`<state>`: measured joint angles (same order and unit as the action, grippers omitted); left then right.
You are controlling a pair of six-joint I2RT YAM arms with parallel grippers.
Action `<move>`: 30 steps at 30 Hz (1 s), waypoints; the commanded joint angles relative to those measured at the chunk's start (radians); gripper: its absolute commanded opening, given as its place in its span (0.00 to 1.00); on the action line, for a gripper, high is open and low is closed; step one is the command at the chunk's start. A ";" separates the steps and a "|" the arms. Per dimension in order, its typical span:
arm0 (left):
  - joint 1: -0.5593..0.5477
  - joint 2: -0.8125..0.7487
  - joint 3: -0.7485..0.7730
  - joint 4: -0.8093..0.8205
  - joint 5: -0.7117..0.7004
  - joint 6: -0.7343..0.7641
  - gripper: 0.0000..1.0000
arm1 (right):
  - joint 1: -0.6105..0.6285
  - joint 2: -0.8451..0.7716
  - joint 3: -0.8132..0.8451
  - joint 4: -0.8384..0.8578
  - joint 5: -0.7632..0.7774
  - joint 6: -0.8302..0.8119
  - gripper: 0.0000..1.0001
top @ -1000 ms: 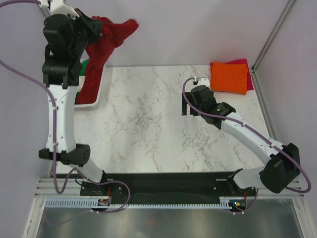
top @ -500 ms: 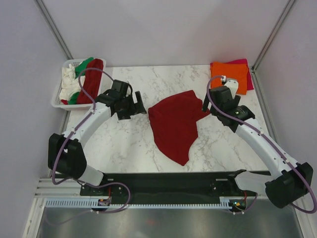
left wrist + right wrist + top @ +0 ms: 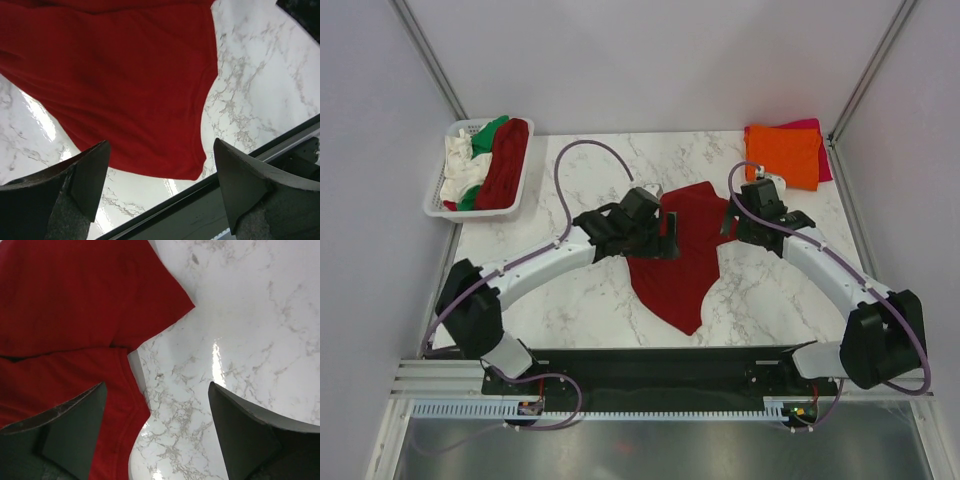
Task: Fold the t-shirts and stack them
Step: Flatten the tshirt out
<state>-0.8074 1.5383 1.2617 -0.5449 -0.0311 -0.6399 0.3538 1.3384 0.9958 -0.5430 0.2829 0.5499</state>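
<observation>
Top external view: a dark red t-shirt (image 3: 672,270) lies loosely spread at the middle of the desk (image 3: 570,290). Its long axis runs from the far side toward the arm bases, and it narrows to a point near the front edge. Your left jaws hover over its left border and your right jaws over the sleeve on its right — one arm per side, about equally near. The white basket (image 3: 438,192) at far left holds white, green and dark red shirts. At far right a folded orange t-shirt (image 3: 782,155) rests on a magenta-pink one (image 3: 810,125), well apart from the work.

Left wrist view: the jaws stand wide apart and grip nothing. Red cloth fills the field beyond them, with its lower corner between the tips.

Right wrist view: the jaws are apart and empty — the sleeve and side edge lie toward the left finger, and the right finger is over bare marble. The next move probably turns on each arm descending onto its own edge. Nothing stands in the way.
</observation>
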 commanded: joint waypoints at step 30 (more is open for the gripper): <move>0.062 -0.546 -0.364 -0.001 -0.292 -0.040 0.93 | 0.443 0.246 0.662 -0.121 0.188 -0.361 0.00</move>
<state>-0.7876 1.0428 0.8558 -0.5533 -0.2432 -0.6979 0.6182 1.7180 1.4578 -0.5285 0.2306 0.3668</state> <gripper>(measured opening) 0.932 0.020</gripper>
